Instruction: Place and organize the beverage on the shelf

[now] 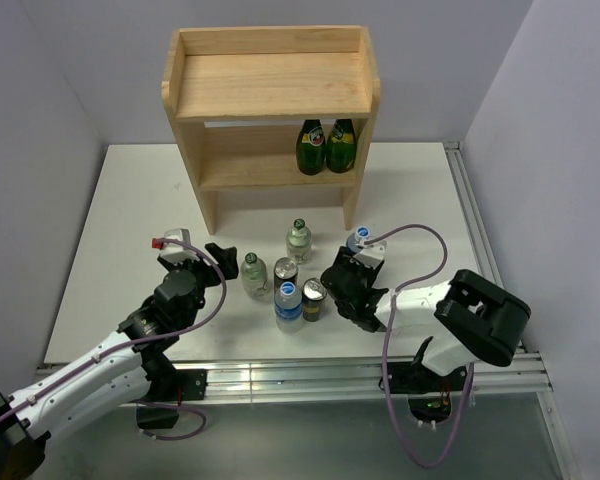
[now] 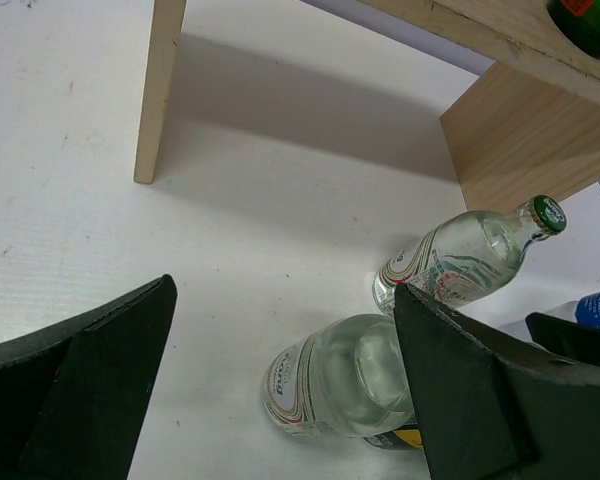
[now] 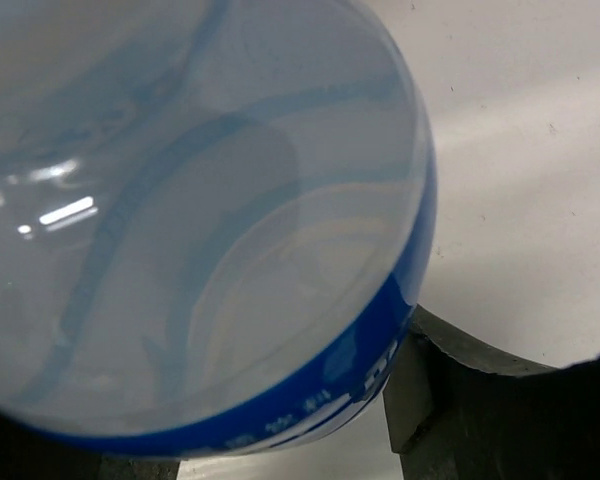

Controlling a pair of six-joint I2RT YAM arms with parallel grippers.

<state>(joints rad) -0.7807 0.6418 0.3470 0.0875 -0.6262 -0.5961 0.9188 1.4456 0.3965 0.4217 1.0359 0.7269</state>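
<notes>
Barely begun: two dark green bottles (image 1: 325, 146) stand on the shelf's (image 1: 270, 92) lower tier, yet six small drinks (image 1: 289, 303) sit on the surface (image 1: 130, 215). Now the right claw (image 1: 360, 258) grips a water bottle (image 1: 358, 239) near the shelf's right leg — the left claw (image 1: 198, 250) gapes empty beside the glass bottles (image 1: 255, 275).

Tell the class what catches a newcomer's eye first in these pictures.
A blue-labelled water bottle fills the right wrist view, clamped in the right arm's fingers. At the back, a two-tier wooden shelf holds two dark green bottles on its lower tier, right side. Clear glass bottles and cans cluster on the white table before it.
</notes>
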